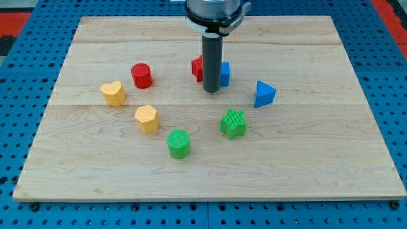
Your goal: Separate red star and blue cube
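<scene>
The red star point(198, 68) lies near the middle of the wooden board, partly hidden behind the rod. The blue cube point(224, 74) sits just to its right, also partly hidden, so I cannot tell if the two touch. My tip point(211, 91) rests on the board right in front of the pair, just below where they meet.
A red cylinder point(141, 76), a yellow heart point(113, 93) and a yellow hexagon block point(146, 118) lie at the view's left. A green cylinder point(179, 144) and a green star point(233, 123) lie below. A blue triangle point(264, 94) lies at the right. The board point(318, 159) sits on a blue pegboard.
</scene>
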Motion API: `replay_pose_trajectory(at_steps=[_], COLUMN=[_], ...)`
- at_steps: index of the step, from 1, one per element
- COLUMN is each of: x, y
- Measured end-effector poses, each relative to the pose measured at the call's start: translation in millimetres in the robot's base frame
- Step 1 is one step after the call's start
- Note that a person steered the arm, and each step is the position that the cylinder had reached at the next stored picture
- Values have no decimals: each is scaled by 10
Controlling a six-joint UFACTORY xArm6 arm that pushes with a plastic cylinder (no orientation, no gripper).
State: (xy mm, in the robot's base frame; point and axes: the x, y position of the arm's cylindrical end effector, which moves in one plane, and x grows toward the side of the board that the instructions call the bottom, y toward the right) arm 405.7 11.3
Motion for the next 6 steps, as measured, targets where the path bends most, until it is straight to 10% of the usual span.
replay_pose_trajectory(at_steps=[6], x=[-525], y=[-377])
